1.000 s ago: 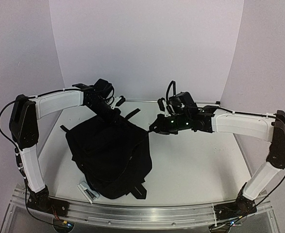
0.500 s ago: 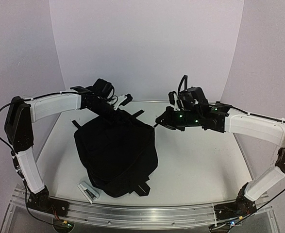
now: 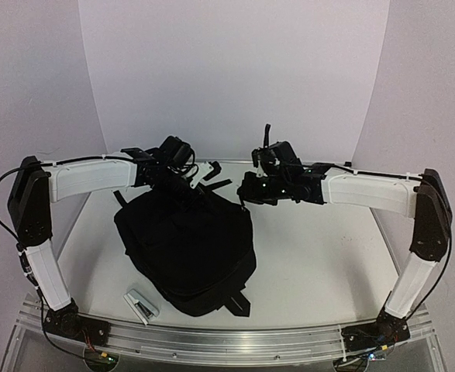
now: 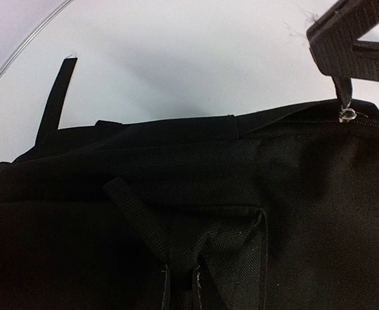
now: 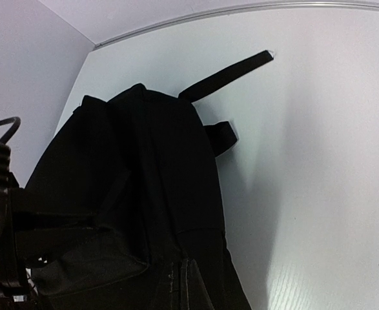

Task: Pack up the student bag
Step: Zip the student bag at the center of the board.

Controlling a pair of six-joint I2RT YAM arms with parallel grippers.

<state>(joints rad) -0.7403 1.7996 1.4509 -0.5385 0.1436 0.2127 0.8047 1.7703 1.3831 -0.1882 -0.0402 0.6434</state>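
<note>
On table [image 3: 320, 256], one student bag [image 3: 188, 248]; left end effector [image 3: 191, 194] clamps its top, right end effector [image 3: 244, 199] pinches zipper pull [image 4: 348, 115].

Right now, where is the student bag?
In the top view the student bag lies on the left half of the table, its far edge at the left gripper and right gripper; a small grey object sits by its near-left corner.
</note>
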